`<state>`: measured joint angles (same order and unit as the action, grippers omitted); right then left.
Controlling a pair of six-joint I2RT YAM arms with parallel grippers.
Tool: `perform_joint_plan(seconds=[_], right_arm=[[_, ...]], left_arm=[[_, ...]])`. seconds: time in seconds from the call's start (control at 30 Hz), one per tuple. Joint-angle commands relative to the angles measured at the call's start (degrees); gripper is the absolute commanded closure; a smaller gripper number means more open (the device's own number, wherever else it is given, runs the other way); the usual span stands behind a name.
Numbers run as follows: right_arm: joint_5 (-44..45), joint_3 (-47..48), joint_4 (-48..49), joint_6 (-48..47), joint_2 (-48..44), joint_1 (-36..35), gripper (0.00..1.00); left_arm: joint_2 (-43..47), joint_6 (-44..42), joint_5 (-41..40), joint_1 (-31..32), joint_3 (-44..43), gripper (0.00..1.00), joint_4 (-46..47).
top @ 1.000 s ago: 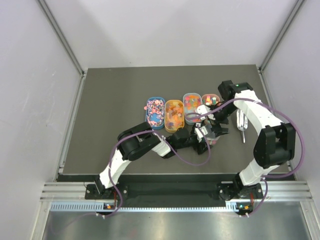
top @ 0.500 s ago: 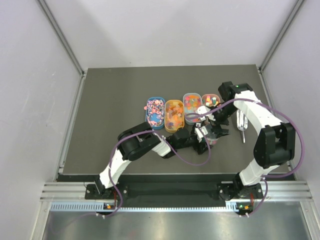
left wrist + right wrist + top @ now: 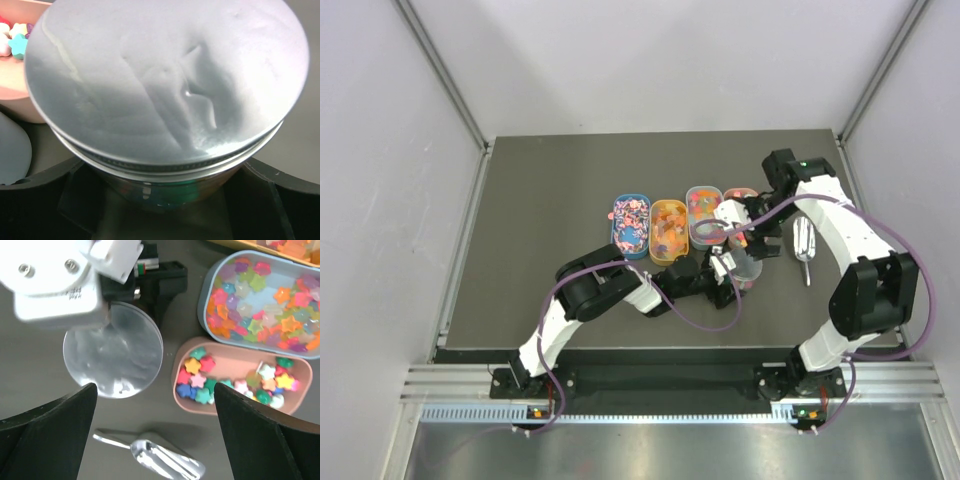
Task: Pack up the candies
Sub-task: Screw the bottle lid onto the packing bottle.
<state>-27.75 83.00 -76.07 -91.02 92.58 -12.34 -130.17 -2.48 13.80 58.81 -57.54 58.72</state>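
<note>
The clear round jar (image 3: 165, 190) with its silver lid (image 3: 165, 75) stands on the dark table, and my left gripper (image 3: 738, 277) is shut on its body, one finger (image 3: 285, 190) on each side. Seen from above, the jar (image 3: 113, 356) sits just in front of the pink tray (image 3: 235, 407). The candies lie in oval trays: pastel stars (image 3: 200, 380) in the pink one, translucent star gummies (image 3: 260, 305) in the grey-blue one. My right gripper (image 3: 155, 390) hovers open above the jar and pink tray, holding nothing.
Four oval trays stand in a row: blue (image 3: 631, 222), orange (image 3: 668, 228), grey-blue (image 3: 704, 212), pink (image 3: 740, 197). A silver scoop (image 3: 804, 245) lies on the table right of the jar, also seen below it as the scoop (image 3: 165, 462).
My right gripper has lifted off the jar and drawn back and to the right, leaving the lid on it. The left gripper and jar have stayed put.
</note>
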Motion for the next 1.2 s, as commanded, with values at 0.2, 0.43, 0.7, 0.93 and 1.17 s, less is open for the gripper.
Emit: perform_joint_plan(seconds=[0.2,0.43,0.7,0.93,1.17], right_arm=[[3.4,-4.86,-8.65,-11.71,-6.36,0.56,0.0],[2.09,-1.18,-8.74,-10.32,-2.14,0.21,0.0],[1.82,-2.84,-8.83,-9.61,-1.43,-2.43,0.0],[2.96,-4.86,-8.92,-9.17,-3.45,-3.66,0.0],[3.58,-7.77,-8.83,-9.26,-5.56,-3.83,0.0]], left_arm=[[-12.13,1.43,0.26,1.4,6.56,1.0,-45.01],[-12.21,1.43,0.96,1.66,6.39,1.0,-45.18],[-11.95,1.43,0.26,1.75,6.47,1.0,-45.01],[-12.48,1.6,0.26,1.75,6.21,1.0,-45.18],[-12.83,1.6,0.17,1.75,5.95,1.0,-45.36]])
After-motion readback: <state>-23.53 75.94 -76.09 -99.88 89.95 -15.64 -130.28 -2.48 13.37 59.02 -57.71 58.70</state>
